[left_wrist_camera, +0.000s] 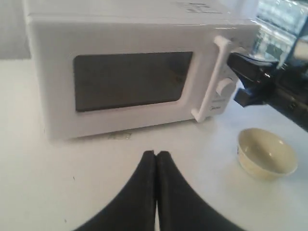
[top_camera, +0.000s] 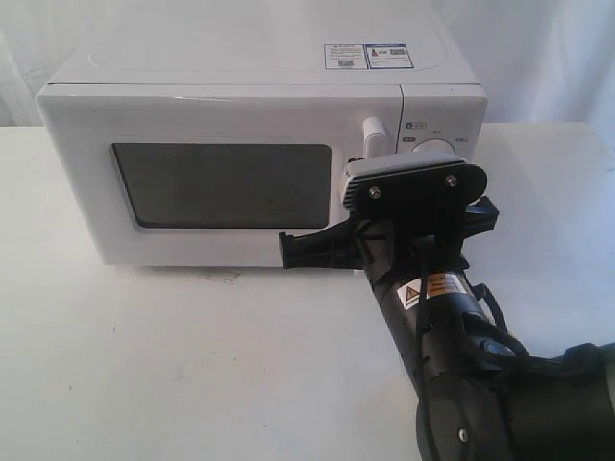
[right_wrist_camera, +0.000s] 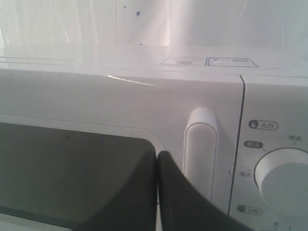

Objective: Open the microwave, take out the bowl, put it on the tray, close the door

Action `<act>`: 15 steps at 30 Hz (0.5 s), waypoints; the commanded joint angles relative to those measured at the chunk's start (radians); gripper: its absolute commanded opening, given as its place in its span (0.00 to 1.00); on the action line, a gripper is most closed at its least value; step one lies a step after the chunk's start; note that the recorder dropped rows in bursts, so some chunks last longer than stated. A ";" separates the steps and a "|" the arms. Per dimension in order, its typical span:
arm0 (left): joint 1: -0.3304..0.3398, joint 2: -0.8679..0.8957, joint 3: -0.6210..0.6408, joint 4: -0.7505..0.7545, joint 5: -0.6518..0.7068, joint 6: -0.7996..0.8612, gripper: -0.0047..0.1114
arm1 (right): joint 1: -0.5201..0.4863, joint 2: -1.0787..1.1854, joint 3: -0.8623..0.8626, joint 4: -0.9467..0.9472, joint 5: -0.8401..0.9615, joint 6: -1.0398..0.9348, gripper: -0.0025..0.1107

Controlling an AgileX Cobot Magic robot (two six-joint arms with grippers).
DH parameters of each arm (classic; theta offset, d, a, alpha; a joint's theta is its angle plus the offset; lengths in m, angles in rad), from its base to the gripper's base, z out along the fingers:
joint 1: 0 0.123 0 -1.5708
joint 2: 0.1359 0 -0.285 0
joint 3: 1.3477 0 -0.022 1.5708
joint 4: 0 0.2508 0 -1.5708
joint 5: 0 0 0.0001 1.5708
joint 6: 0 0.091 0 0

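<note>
- The microwave (top_camera: 240, 58) sits on a white table (top_camera: 144, 355), with two small stickers (top_camera: 370, 56) on its top near the front.
- Its door (top_camera: 221, 115) is shut, flush with the front. The dark window (top_camera: 221, 184) shows nothing I can make out inside.
- The white bar handle (top_camera: 373, 133) stands upright between the window and the dial (top_camera: 437, 149).
- The right arm (top_camera: 432, 288) reaches in from the front right. Its wrist plate covers the lower part of the handle and part of the dial from where I stand.
- The right claw (right_wrist_camera: 157, 156) is closed, its two black fingers pressed together with nothing between them. The tips are right in front of the door, just beside the handle on the window side. I cannot tell whether they touch the door.
- The left claw (left_wrist_camera: 156, 155) is also closed and empty, fingers meeting tip to tip. It hangs over the table in front of the microwave, well back from the door.
- The bowl (left_wrist_camera: 267, 153) is out on the table, upright and empty, with its paler inside facing up. It sits in front of the dial end of the microwave, apart from it and from both claws.
</note>
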 commanded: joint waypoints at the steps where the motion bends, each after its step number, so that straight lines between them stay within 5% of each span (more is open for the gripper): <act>1: 0.002 -0.025 0.011 0.168 0.001 -0.370 0.04 | 0.000 -0.009 0.008 0.001 -0.015 -0.011 0.02; 8: 0.046 -0.025 0.089 0.388 -0.222 -0.394 0.04 | 0.000 -0.009 0.008 0.001 -0.015 -0.011 0.02; 15: 0.082 -0.025 0.365 0.483 -0.601 -0.392 0.04 | 0.000 -0.009 0.008 0.001 -0.015 -0.011 0.02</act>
